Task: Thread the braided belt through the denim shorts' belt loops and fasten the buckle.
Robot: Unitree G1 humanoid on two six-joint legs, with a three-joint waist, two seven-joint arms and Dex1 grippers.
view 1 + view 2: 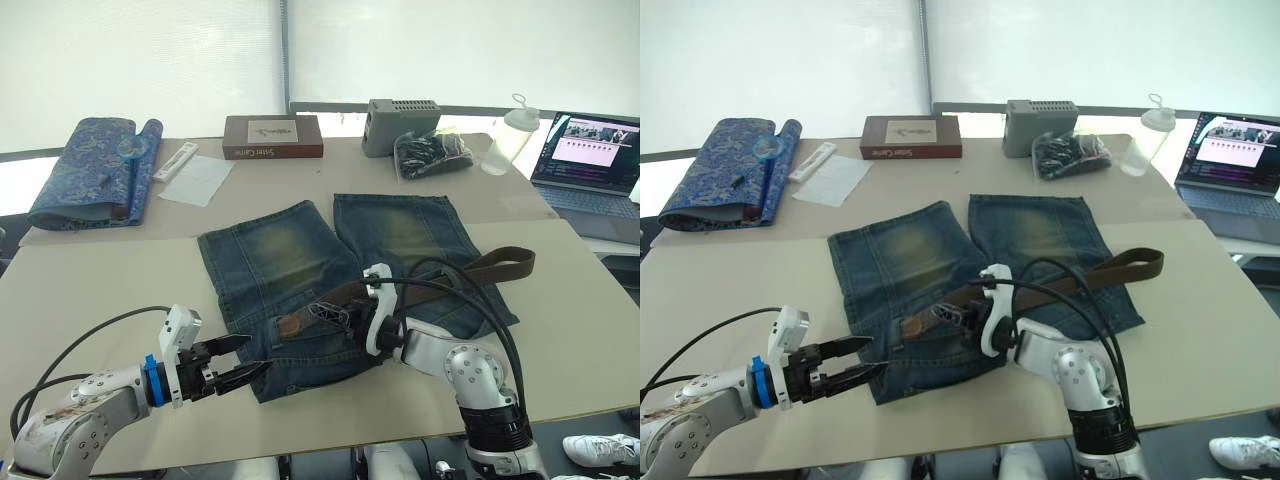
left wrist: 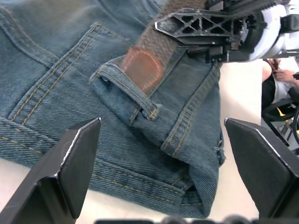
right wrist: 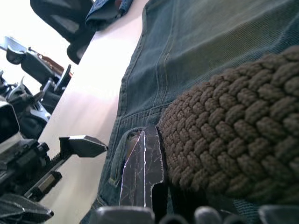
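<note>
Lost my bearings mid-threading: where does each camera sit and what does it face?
Head eyes: look down over the denim shorts; both arms show.
Left wrist: looks along the open left pincer at a belt loop.
Right wrist: looks along the right pincer pinching the braided belt.
Shared: the belt's leather tip beside that loop.

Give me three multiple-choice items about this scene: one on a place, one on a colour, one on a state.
1. Where does the braided belt lie?
A. across the denim shorts
B. on the laptop
C. on the floor

2. What colour is the belt's smooth tip?
A. white
B. reddish brown
C. green

3. How is the left gripper?
A. shut on the belt
B. open
C. shut on a loop

Answers: 1 A, it runs over the waistband end of the shorts; 2 B, the left wrist view shows it; 3 B, its fingers stand wide apart.
</note>
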